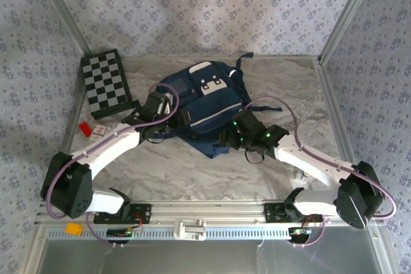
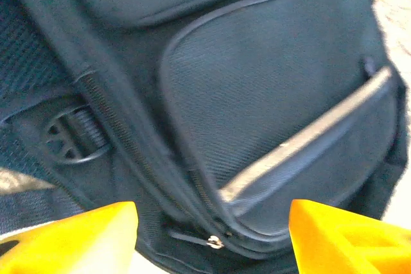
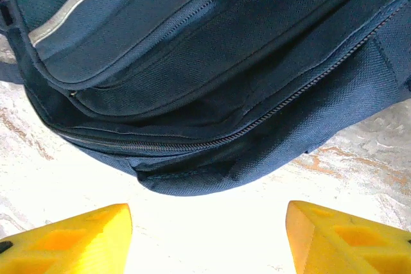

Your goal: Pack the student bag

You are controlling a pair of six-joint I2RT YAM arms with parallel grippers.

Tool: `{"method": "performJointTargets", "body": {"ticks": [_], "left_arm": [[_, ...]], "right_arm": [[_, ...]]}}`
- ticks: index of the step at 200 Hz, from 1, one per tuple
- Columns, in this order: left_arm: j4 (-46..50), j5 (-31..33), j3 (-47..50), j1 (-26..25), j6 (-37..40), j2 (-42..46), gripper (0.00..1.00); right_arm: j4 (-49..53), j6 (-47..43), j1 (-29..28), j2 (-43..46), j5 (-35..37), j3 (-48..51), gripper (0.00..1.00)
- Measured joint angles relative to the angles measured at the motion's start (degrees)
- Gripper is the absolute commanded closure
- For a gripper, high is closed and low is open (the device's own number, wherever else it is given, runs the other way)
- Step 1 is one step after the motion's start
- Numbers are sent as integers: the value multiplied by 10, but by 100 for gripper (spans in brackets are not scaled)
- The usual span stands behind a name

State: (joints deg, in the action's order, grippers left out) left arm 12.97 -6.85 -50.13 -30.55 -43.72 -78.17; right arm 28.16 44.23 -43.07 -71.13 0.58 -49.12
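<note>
1. backpack on a marble table: the student bag, navy with white trim, lies mid-table with its front pockets facing up. its long axis runs from the near edge toward the far wall, slightly slanted.
2. my left gripper sits against the bag's left side. in the left wrist view its yellow fingers stand apart with nothing held, and dark fabric is close ahead of them.
3. a small silver zipper pull sits low in the gap between those left fingers, just ahead of the tips.
4. my right gripper is at the bag's near right corner. in the right wrist view its fingers are also spread and empty.
5. from the right fingers, the bag's near edge and a long closed zipper lie straight ahead, across a strip of bare table.
6. i judge the left arm nearer, so the zipper pull looks like its job.
7. a checkered board lies far left, close to the bag.
</note>
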Motion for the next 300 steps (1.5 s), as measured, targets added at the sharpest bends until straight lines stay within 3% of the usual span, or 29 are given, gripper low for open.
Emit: {"method": "performJointTargets", "body": {"ticks": [40,81,139,192,257,281,300], "left_arm": [[-43,-2,16,9,-84,-31,36],[-84,-9,18,9,-138,-80,44],[-108,-17,-3,0,-167,-120,47],[-89,-2,-11,-23,-174,-109,44],[-85,5,-14,-41,-189,-102,57],[-85,7,-20,-41,-200,-114,70],[-85,6,-27,-41,-209,-134,70]], "right_arm": [[-1,9,-4,-7,6,0,34],[0,14,-4,-7,12,0,33],[0,14,-4,-7,12,0,33],[2,14,-4,-4,18,0,33],[2,14,-3,0,19,0,32],[-1,14,-1,0,19,2,32],[0,14,0,0,18,3,33]]}}
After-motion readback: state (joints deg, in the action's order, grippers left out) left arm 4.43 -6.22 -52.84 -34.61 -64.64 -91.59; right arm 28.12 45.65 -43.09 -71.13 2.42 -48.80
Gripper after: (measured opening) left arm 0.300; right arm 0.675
